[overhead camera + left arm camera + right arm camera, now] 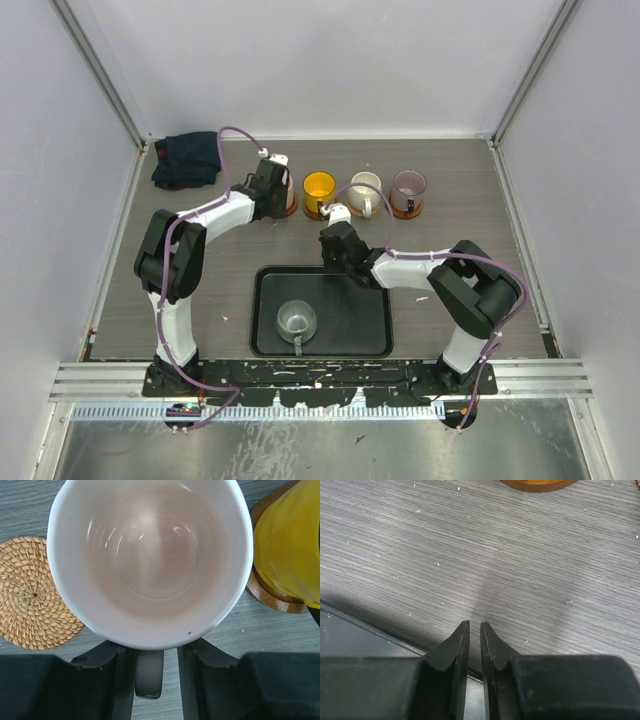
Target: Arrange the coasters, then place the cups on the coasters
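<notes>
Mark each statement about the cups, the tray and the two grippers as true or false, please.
1. The grey cup stands in the black tray. True.
2. The yellow cup is in the tray too. False: it stands on a coaster in the far row.
3. The right gripper holds a cup. False: its jaws are nearly together, with nothing between them.
4. The fingers of the left gripper stand on either side of a pale cup's handle. True.
5. The dark cloth lies in the tray. False: it lies at the far left corner of the table.
</notes>
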`<state>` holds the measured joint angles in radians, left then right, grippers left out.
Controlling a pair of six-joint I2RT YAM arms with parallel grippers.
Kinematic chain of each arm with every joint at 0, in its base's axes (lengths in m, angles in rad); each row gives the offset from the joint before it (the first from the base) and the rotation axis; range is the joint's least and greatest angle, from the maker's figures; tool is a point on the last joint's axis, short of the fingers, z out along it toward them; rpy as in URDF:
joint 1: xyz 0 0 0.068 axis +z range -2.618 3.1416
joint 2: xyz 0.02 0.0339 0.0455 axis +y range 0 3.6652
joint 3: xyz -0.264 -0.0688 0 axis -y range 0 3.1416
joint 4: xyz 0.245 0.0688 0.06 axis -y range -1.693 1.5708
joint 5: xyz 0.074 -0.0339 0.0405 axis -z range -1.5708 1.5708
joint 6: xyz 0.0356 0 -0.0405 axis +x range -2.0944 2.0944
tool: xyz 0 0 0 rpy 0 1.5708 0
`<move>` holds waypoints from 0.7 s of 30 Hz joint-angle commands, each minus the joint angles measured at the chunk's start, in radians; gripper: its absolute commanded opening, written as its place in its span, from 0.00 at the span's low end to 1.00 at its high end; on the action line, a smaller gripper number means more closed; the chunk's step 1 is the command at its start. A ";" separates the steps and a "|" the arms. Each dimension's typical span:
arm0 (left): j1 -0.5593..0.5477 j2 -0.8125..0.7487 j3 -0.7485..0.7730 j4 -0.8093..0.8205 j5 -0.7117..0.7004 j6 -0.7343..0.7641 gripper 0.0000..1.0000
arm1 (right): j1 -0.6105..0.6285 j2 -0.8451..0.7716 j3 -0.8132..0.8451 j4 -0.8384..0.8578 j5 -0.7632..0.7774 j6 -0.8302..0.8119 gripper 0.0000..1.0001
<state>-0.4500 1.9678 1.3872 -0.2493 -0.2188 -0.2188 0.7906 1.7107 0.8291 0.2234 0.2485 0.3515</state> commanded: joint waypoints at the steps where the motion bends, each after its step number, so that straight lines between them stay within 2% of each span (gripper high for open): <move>1: 0.005 -0.046 -0.018 0.076 -0.025 0.003 0.38 | 0.009 -0.010 0.028 0.029 0.003 0.012 0.21; 10: 0.003 -0.105 -0.050 0.083 -0.005 -0.005 0.44 | 0.012 -0.016 0.030 0.028 0.006 0.009 0.21; 21: 0.004 -0.195 -0.121 0.089 0.025 -0.028 0.48 | 0.016 -0.022 0.034 0.021 0.008 0.007 0.21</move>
<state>-0.4503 1.8465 1.2858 -0.2134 -0.2054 -0.2272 0.7998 1.7107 0.8291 0.2226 0.2489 0.3515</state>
